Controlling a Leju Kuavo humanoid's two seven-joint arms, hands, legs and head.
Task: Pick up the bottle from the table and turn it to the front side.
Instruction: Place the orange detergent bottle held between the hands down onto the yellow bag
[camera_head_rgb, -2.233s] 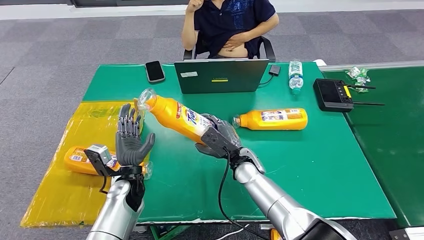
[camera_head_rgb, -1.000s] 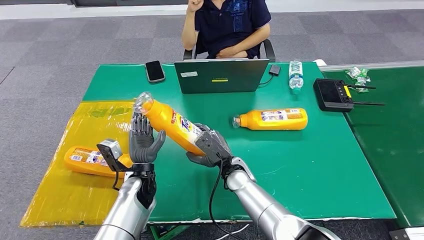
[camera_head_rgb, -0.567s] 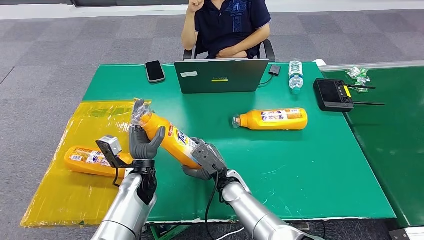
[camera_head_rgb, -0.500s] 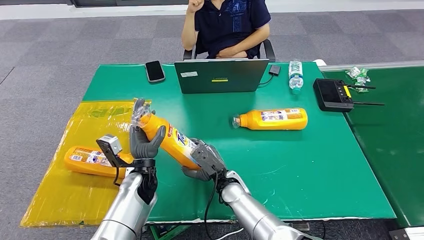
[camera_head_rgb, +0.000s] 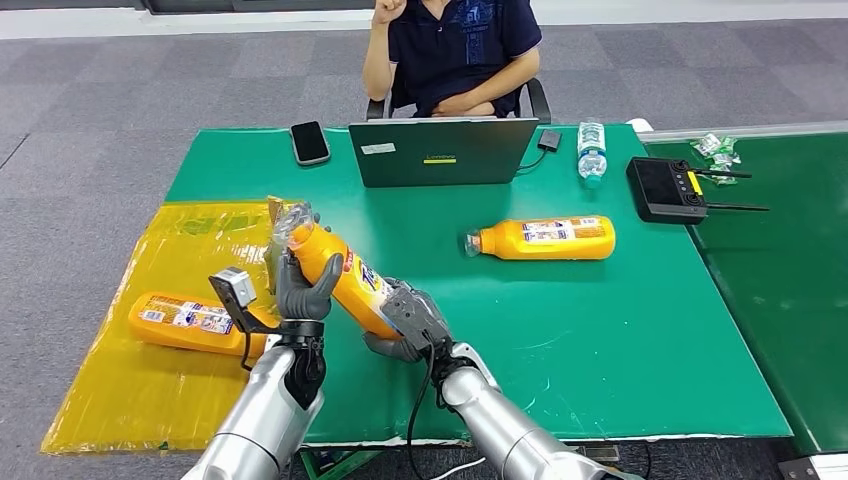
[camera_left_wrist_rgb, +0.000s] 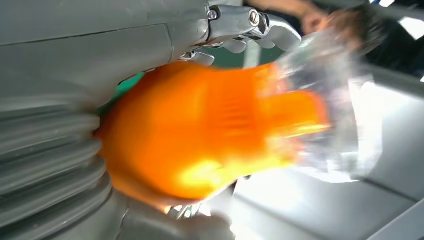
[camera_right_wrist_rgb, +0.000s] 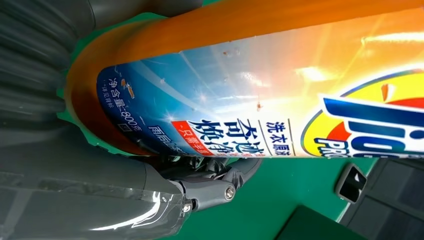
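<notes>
An orange detergent bottle (camera_head_rgb: 345, 280) is held tilted above the green table, its base low toward the robot and its neck angled up and away to the left. A clear plastic cap covers the neck, seen blurred in the left wrist view (camera_left_wrist_rgb: 320, 100). The label faces up, showing a blue, yellow and red logo and Chinese print on a pale blue field (camera_right_wrist_rgb: 240, 115). The base sits in the right hand (camera_head_rgb: 410, 318); the left hand (camera_head_rgb: 300, 285) grips the neck end.

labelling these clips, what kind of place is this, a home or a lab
Most likely a robot test or data-collection room in an office: grey carpet tiles, a person seated behind a laptop, and a handheld controller on the green table.
</notes>
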